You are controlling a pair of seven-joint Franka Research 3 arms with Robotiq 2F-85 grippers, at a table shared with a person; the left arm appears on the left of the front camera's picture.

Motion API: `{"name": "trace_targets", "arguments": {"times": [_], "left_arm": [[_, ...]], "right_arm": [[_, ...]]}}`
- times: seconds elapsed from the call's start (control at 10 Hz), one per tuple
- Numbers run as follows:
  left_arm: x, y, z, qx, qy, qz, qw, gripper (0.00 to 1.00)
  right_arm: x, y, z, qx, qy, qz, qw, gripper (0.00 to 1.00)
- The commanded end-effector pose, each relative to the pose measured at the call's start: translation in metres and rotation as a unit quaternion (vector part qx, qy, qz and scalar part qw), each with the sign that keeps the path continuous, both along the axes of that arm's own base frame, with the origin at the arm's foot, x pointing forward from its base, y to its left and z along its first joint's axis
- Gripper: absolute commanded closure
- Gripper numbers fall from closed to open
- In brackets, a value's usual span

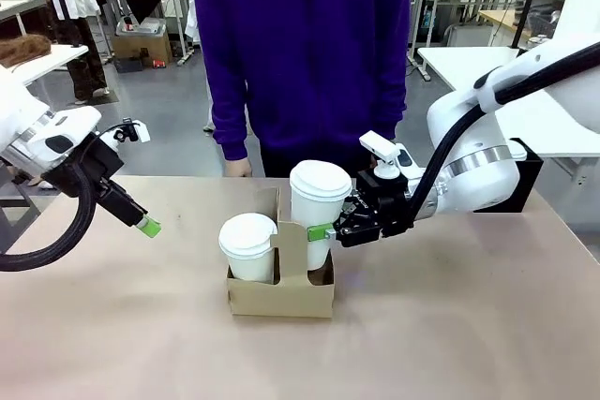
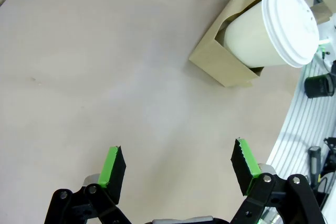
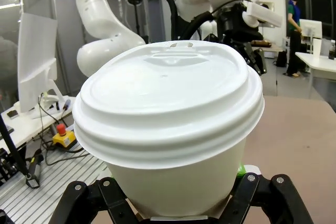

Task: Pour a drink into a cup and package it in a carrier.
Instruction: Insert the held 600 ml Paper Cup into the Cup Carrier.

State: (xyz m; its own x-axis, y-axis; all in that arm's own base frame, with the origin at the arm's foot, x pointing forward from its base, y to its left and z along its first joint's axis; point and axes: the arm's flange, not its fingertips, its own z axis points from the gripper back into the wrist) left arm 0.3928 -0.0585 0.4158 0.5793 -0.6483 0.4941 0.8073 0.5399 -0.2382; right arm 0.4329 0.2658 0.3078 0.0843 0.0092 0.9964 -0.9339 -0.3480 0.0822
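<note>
One cup sits in the carrier (image 1: 281, 295) on the table (image 1: 450, 325), the other is still held raised over its slot: your right gripper (image 1: 330, 230), fingers clamped on the tall lidded cup (image 1: 317, 208), should hold mid-wall gently, since paper likely crushes, while your left gripper (image 1: 148, 226) hangs spread wide.

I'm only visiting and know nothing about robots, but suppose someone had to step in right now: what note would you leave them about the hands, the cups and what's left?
Right hand: shut on the tall lidded cup, holding it raised over the right slot of the carrier; it is not yet seated.
Left hand: open, holding nothing, above the table to the carrier's left.
Shorter lidded cup: sits in the carrier's left slot.
Person's hand: at the far table edge, away from the cups.
Done: tall cup lidded and brought to the carrier.
Left: lower it fully down, release it, draw the right hand back.
</note>
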Motion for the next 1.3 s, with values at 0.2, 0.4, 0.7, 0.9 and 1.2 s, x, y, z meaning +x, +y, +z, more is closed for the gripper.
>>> {"name": "trace_targets", "arguments": {"times": [0.2,0.4,0.7,0.9,1.2], "left_arm": [[-0.001,0.001,0.001,-0.002,-0.004,0.005,1.0,0.0],[-0.001,0.001,0.001,-0.002,-0.004,0.005,1.0,0.0],[-0.001,0.001,0.001,-0.002,-0.004,0.005,1.0,0.0],[-0.001,0.001,0.001,-0.002,-0.004,0.005,1.0,0.0],[-0.001,0.001,0.001,-0.002,-0.004,0.005,1.0,0.0]], "right_arm": [[0.011,0.007,-0.021,0.0,-0.003,0.01,1.0,0.2],[0.014,0.005,-0.034,-0.01,0.002,0.021,1.0,0.2],[0.017,0.005,-0.046,-0.026,0.0,0.043,0.999,0.2],[0.018,0.006,-0.053,-0.034,-0.003,0.054,0.998,0.2],[0.021,0.005,-0.063,-0.045,-0.007,0.057,0.997,0.2]]}}
